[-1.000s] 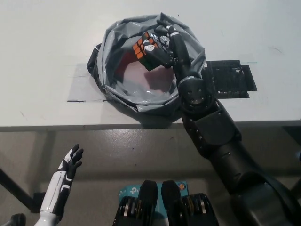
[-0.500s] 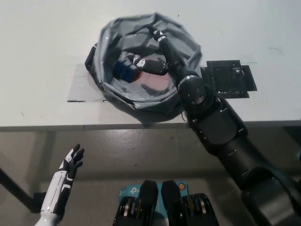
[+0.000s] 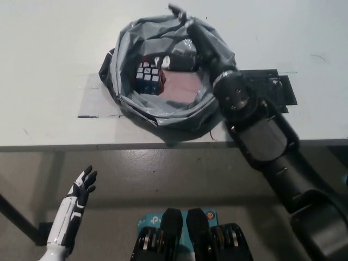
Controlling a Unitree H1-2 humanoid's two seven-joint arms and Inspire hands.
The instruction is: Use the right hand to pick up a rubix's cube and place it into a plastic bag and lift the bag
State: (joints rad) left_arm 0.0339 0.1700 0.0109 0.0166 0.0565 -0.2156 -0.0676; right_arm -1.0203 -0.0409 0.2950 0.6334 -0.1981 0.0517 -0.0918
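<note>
Toward the middle of the worktop (image 3: 49, 65), a little back from its front edge: one grey plastic bag (image 3: 126, 92), mouth rolled down into a thick ring, standing open and seen from above.

Inside the bag, on its left half: one cube (image 3: 149, 78), resting on the bag's bottom, dark faces with blue, white and red squares showing. Nothing grips it. Beside it, to the right, the bag's bottom shows as a pale pinkish patch.

Right hand (image 3: 187, 46), black: raised above the bag, over its far right part, above and to the right of the cube and apart from it. The fingers reach toward the bag's far rim, one tip showing just over that rim. Whether the fingers are spread or pressed together cannot be told; they merge with the dark folds of the plastic. The black arm runs from the bottom right, crosses the worktop's front edge and passes over the bag's right rim, the wrist held in the air above that rim.

To the right of the bag, touching or just beside its rim: one flat black square mat (image 3: 272, 91), partly covered by the arm.

Under the bag's left side: a faint rectangle of clear tape (image 3: 89, 98) on the worktop surface.

Left hand (image 3: 82, 187), white with dark fingers: below the worktop's front edge, at the lower left, held up with fingers spread, holding nothing, well apart from the bag.
</note>
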